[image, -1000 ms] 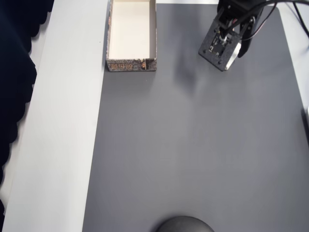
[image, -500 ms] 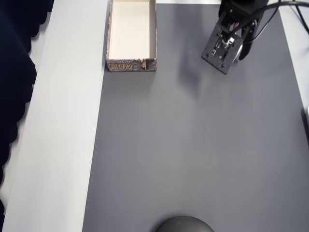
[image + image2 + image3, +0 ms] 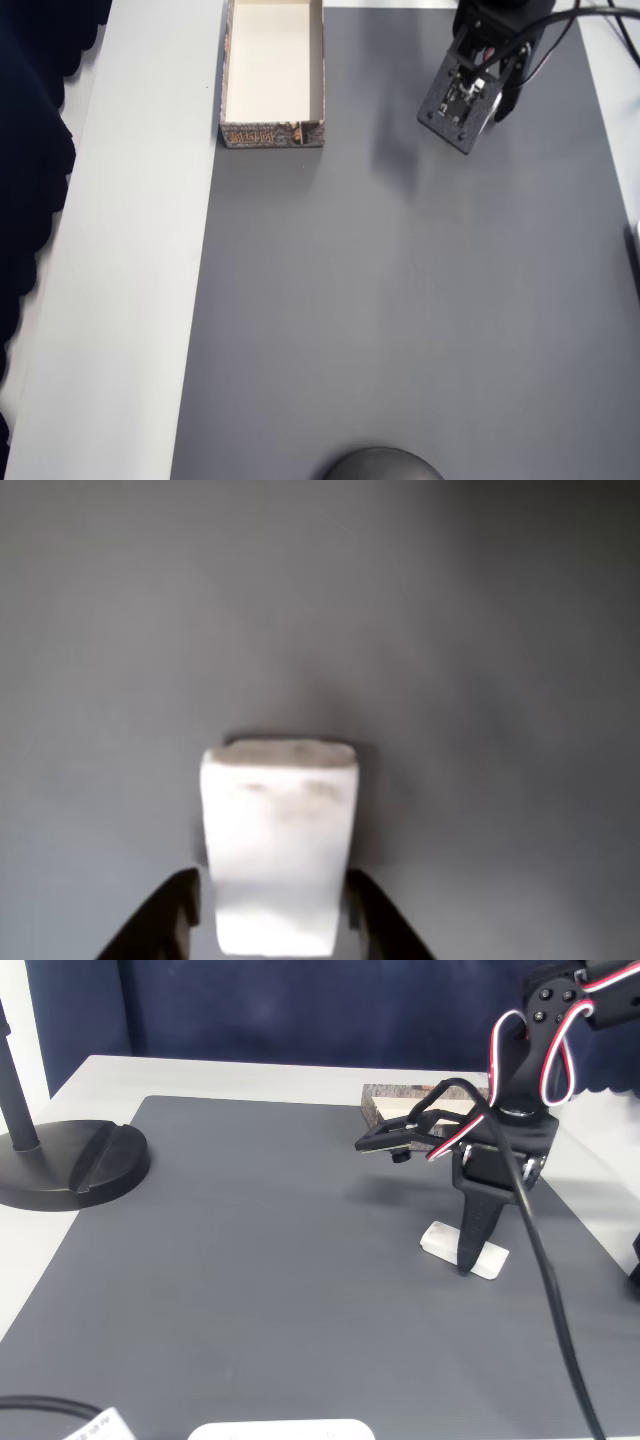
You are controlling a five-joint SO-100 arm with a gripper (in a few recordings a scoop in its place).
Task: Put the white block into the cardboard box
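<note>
The white block (image 3: 280,850) lies on the grey mat, held snugly between my gripper's (image 3: 272,882) two black fingers, which press against its long sides. In the fixed view the gripper (image 3: 468,1255) points straight down onto the block (image 3: 437,1238), whose ends stick out on either side. From overhead the gripper (image 3: 460,108) sits at the mat's top right and covers the block. The cardboard box (image 3: 272,133) stands at the top left of the mat, cream inside and holding nothing, well to the left of the gripper. It shows behind the arm in the fixed view (image 3: 400,1100).
A grey mat (image 3: 400,300) covers most of the white table (image 3: 130,250). A black round stand base (image 3: 70,1165) rests at the mat's far end from the box, seen overhead at the bottom edge (image 3: 380,465). Red and white cables (image 3: 545,1050) hang along the arm.
The gripper shifted slightly down and to the right in the overhead view a second ago, then held still. The box has not moved.
</note>
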